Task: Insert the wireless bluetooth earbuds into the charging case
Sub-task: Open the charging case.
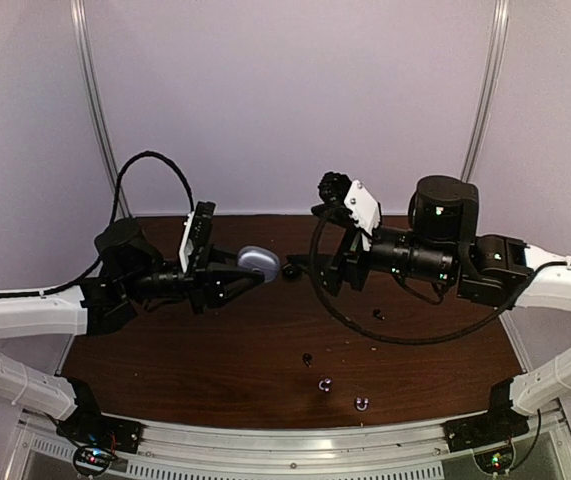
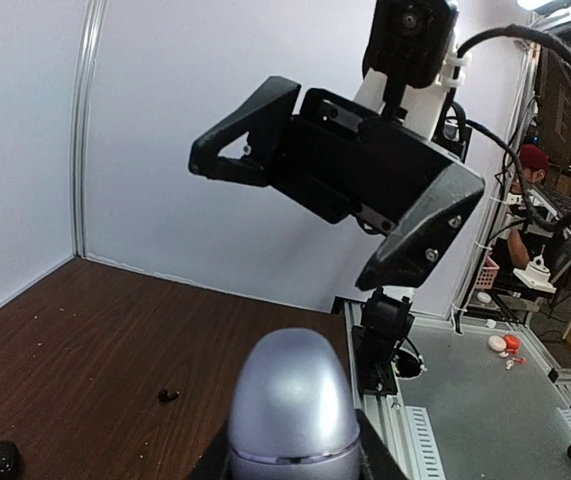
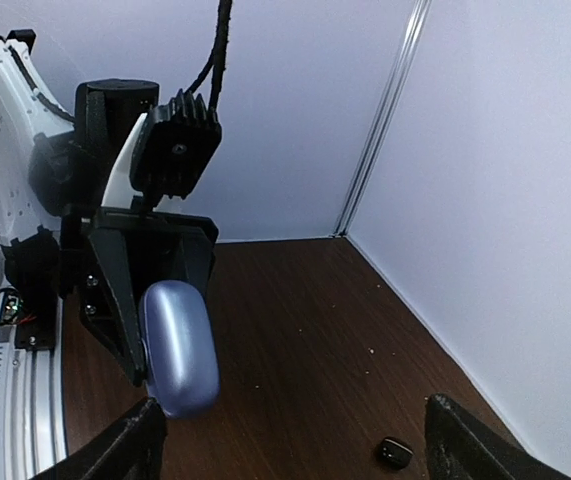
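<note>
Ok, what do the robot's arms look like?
The left arm and right arm have white shells with black joints. The left tool and right tool are black with angular, wedge-shaped fingers. Each trails a looping black lead: left cable, right cable.

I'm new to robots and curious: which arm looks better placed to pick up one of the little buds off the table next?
Right, probably. The right claw is open and empty, while the left claw is shut on the silvery case, held above the table. The buds lie on the table.
</note>
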Robot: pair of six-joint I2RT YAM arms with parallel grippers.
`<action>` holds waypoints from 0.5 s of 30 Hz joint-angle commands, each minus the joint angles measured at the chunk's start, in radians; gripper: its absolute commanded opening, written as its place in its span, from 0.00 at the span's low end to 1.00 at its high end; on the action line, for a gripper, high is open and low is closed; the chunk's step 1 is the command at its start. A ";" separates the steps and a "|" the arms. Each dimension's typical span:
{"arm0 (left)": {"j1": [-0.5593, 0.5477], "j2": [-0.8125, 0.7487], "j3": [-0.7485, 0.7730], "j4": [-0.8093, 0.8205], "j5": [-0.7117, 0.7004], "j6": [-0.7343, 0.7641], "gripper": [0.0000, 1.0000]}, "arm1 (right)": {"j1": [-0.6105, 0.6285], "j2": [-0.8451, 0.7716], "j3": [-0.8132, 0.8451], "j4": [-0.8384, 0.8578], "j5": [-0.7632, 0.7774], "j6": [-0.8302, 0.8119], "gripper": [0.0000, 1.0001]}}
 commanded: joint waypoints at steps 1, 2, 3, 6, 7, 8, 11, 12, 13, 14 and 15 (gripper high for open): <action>0.000 -0.010 0.010 0.018 0.027 0.067 0.00 | -0.019 0.018 -0.008 0.052 -0.174 0.193 0.89; 0.001 -0.010 0.009 0.020 0.028 0.068 0.00 | -0.019 0.027 -0.003 0.058 -0.185 0.210 0.89; 0.001 -0.009 0.008 0.022 0.028 0.068 0.00 | -0.019 0.035 0.001 0.062 -0.196 0.225 0.89; 0.001 -0.004 0.005 0.027 0.036 0.068 0.00 | -0.019 0.060 0.012 0.069 -0.224 0.256 0.89; 0.000 -0.003 0.003 0.032 0.045 0.067 0.00 | -0.019 0.067 0.012 0.074 -0.225 0.262 0.89; 0.000 -0.001 0.000 0.038 0.055 0.066 0.00 | -0.020 0.074 0.013 0.078 -0.222 0.267 0.89; 0.000 -0.001 -0.006 0.057 0.074 0.061 0.00 | -0.026 0.095 0.024 0.077 -0.207 0.274 0.88; 0.000 -0.001 -0.006 0.057 0.077 0.061 0.00 | -0.031 0.103 0.033 0.072 -0.206 0.275 0.87; 0.000 -0.002 -0.007 0.058 0.082 0.063 0.00 | -0.039 0.109 0.038 0.071 -0.207 0.275 0.87; 0.001 -0.002 -0.006 0.058 0.086 0.063 0.00 | -0.046 0.114 0.042 0.072 -0.208 0.302 0.87; 0.000 -0.003 -0.006 0.059 0.087 0.064 0.00 | -0.053 0.115 0.043 0.074 -0.213 0.312 0.87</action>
